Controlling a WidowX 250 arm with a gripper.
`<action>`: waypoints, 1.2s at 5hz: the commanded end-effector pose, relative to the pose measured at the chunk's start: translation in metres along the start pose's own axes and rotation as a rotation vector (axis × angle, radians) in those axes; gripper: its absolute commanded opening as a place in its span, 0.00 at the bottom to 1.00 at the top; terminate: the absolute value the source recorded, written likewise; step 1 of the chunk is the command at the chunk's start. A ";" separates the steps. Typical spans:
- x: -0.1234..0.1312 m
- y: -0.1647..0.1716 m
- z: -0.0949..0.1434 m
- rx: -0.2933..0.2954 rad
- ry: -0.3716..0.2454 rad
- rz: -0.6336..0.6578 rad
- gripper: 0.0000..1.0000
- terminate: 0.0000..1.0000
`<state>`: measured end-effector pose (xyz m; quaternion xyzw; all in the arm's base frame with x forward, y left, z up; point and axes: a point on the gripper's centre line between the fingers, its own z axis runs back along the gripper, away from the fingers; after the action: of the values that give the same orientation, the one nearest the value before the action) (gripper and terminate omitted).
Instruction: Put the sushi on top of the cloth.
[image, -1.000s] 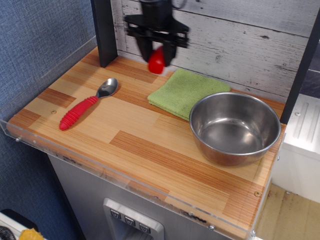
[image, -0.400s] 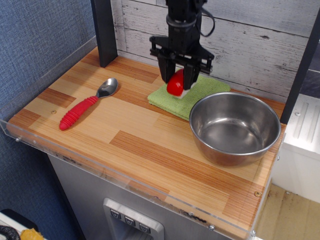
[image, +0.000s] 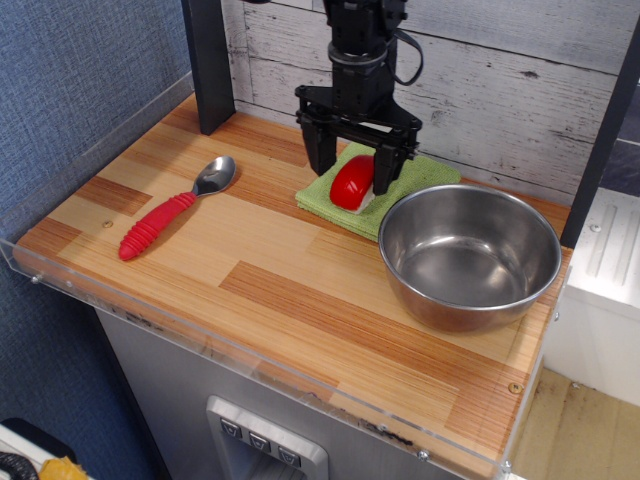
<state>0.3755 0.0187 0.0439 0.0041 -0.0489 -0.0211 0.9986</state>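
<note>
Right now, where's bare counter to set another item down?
Best patch: the front strip of the counter, between the spoon and the bowl. There is also bare wood behind the spoon. Crowded at the back right: the cloth, the sushi and the open pincer around it, beside the bowl.

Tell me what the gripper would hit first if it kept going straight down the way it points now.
The gripper points down with its fingers spread either side of the sushi, which lies on the green cloth. Going straight down, the fingertips would probably meet the cloth first, though depth is hard to judge here.
</note>
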 end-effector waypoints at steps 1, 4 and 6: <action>-0.026 0.019 0.093 0.005 -0.115 0.078 1.00 0.00; -0.079 0.018 0.085 -0.011 -0.033 -0.023 1.00 0.00; -0.083 0.006 0.087 0.043 -0.092 -0.062 1.00 0.00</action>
<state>0.2857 0.0228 0.1097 0.0211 -0.0732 -0.0495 0.9959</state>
